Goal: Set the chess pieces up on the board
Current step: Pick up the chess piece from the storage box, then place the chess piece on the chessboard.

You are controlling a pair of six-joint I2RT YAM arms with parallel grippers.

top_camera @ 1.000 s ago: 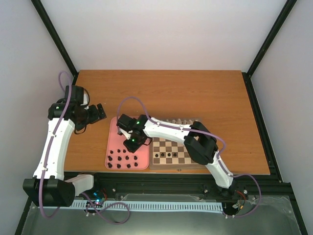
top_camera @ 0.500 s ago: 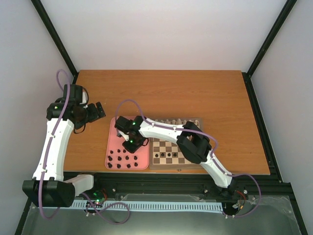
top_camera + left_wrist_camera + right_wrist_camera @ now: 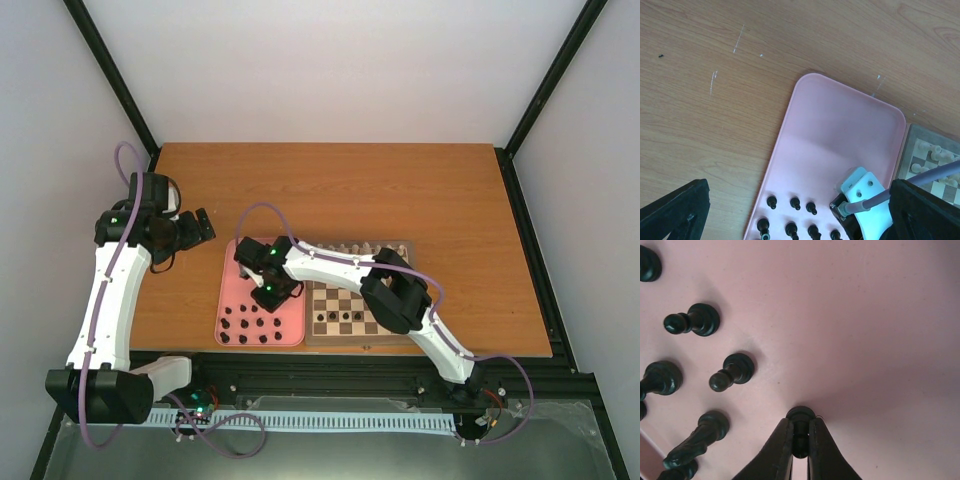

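Right wrist view has the right claw (image 3: 800,429) pinched shut on a dark piece (image 3: 801,414) standing on the pink tray (image 3: 875,315), gripping it low, probably so it rises upright. Other dark pieces (image 3: 733,371) lie at the left of the frame, near but apart; the upper right is bare tray, so a straight lift looks safe. From above, the board (image 3: 350,330) sits just right of the tray, so the carry must clear the tray's rim. The left claw (image 3: 203,226), jaws wide and empty, hangs over the table (image 3: 400,190) at the tray's upper left, out of the way.
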